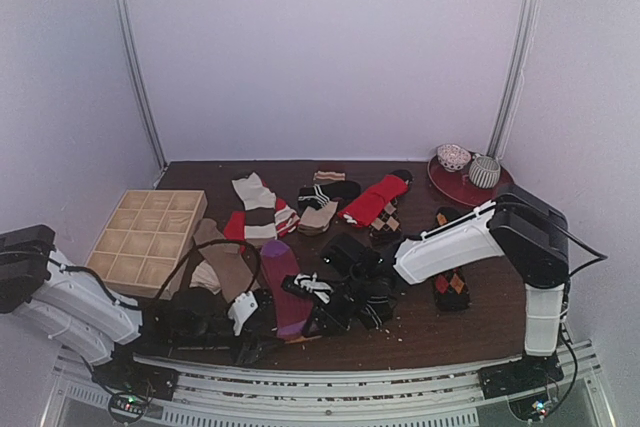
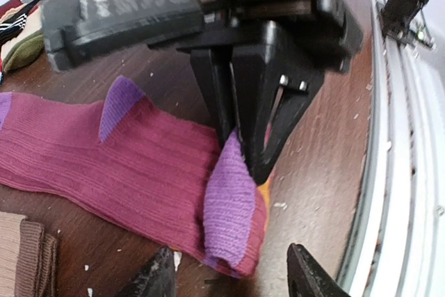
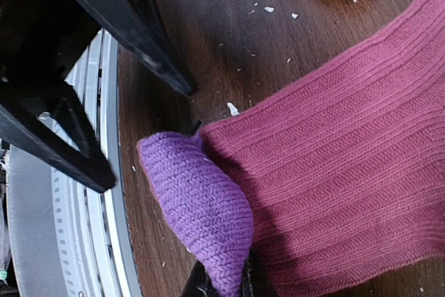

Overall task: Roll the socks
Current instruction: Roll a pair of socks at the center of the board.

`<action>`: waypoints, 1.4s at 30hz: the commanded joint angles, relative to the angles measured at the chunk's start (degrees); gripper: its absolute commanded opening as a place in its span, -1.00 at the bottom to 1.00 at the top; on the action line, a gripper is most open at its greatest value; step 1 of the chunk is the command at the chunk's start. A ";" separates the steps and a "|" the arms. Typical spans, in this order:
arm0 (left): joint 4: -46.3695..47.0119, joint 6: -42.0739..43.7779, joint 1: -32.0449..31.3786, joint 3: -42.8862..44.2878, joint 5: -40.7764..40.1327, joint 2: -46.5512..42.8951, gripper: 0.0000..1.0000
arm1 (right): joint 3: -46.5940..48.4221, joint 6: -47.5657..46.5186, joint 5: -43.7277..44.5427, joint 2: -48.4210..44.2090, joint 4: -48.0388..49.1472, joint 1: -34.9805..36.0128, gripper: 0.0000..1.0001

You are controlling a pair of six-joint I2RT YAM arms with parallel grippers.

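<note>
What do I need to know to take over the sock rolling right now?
Left gripper: jaws open, holding nothing, poised over the near end of the magenta sock.
Right gripper: jaws shut on that sock's purple end, which is lifted and curled over the magenta part, near the table's front edge.
Other socks: loose and unrolled across mid-table.
Done: only this first curl. The wooden compartment tray looks empty.
Left: roll the magenta sock along its length, then do the rest.
</note>
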 commanded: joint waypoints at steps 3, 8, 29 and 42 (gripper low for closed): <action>4.49 9.97 -0.86 3.90 -1.87 7.09 0.09 | 0.25 1.97 0.75 6.59 -15.26 0.13 -0.95; 10.92 12.24 -1.12 3.85 -0.60 9.75 0.10 | 0.21 1.58 0.94 6.82 -16.06 -0.22 -0.94; 5.99 8.77 -1.12 7.98 -0.26 17.78 -1.00 | -0.98 1.02 0.01 7.50 -15.02 -0.87 -0.90; -0.17 -9.11 4.11 6.33 12.62 20.82 -1.00 | -20.88 -1.77 14.69 -11.95 19.14 -0.28 -0.06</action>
